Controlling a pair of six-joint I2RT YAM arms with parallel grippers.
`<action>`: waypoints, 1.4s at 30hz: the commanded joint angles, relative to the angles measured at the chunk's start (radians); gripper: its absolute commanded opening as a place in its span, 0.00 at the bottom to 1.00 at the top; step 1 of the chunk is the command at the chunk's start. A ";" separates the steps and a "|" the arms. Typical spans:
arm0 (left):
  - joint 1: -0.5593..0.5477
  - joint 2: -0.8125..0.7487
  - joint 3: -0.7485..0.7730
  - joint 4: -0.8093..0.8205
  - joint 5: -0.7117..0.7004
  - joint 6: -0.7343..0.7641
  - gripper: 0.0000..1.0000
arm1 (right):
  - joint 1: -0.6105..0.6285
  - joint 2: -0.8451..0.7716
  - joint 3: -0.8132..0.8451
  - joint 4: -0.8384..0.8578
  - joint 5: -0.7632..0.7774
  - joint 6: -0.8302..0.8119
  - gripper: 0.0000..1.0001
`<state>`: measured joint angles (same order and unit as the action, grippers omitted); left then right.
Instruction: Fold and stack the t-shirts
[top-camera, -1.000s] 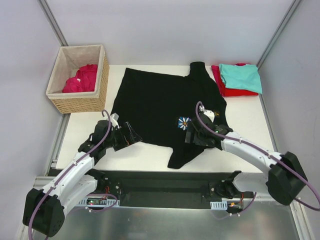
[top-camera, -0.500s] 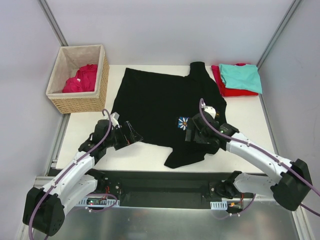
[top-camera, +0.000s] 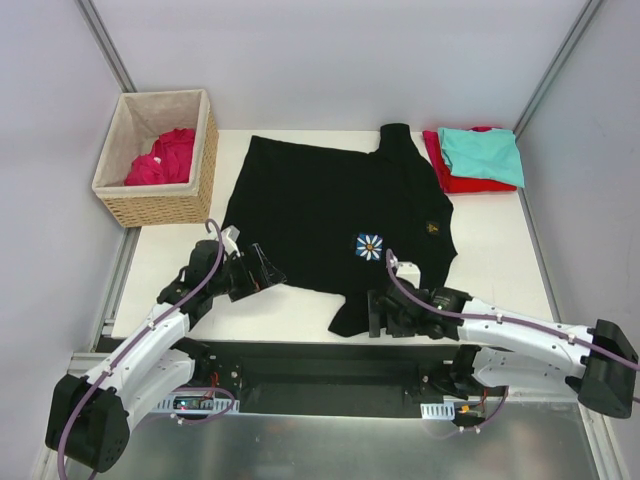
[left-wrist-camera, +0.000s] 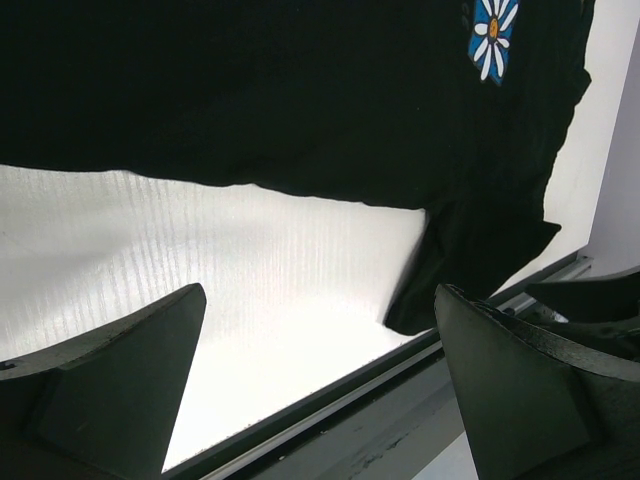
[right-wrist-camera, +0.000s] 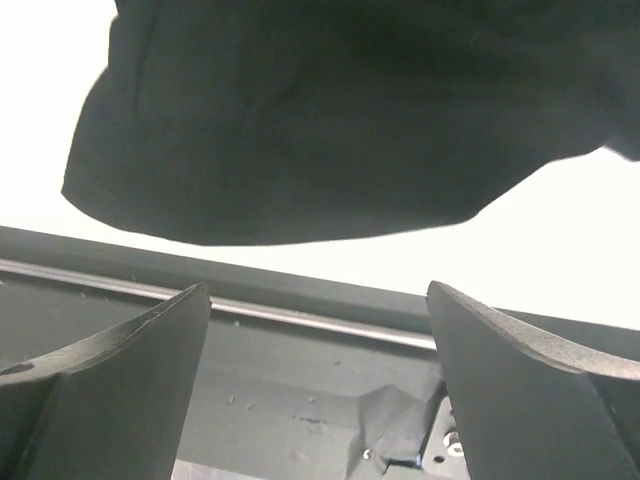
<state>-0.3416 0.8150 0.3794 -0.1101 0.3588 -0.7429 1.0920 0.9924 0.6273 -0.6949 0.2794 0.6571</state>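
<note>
While the overhead camera takes in the whole table (top-camera: 490, 250), each wrist camera catches only a strip. From above, the black t-shirt (top-camera: 320, 205) lies spread mid-table, flower print (top-camera: 370, 246) up. A crimson-pink shirt (top-camera: 165, 158) sits in the wicker basket (top-camera: 160, 207) far left, and a teal shirt (top-camera: 482, 155) lies on a red shirt (top-camera: 452, 180) far right. The left gripper (top-camera: 268, 268) is at the near left hem, jaws wide and empty. The right gripper (top-camera: 372, 313), equally spread and holding nothing, faces the near sleeve. Its wrist view shows that sleeve almost reaching the front rail (right-wrist-camera: 300, 310).
</note>
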 joint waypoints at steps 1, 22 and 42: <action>-0.013 -0.023 -0.014 0.016 0.009 0.004 0.99 | 0.090 0.037 -0.005 0.000 0.020 0.124 0.94; -0.014 -0.039 -0.030 0.012 0.005 0.002 0.99 | 0.187 0.322 0.092 0.109 0.135 0.148 0.97; -0.014 -0.024 -0.027 0.013 0.002 0.014 0.99 | 0.019 0.414 0.176 0.175 0.153 -0.002 0.98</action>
<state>-0.3481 0.7853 0.3504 -0.1108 0.3588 -0.7429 1.1614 1.4170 0.7597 -0.5285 0.4004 0.7189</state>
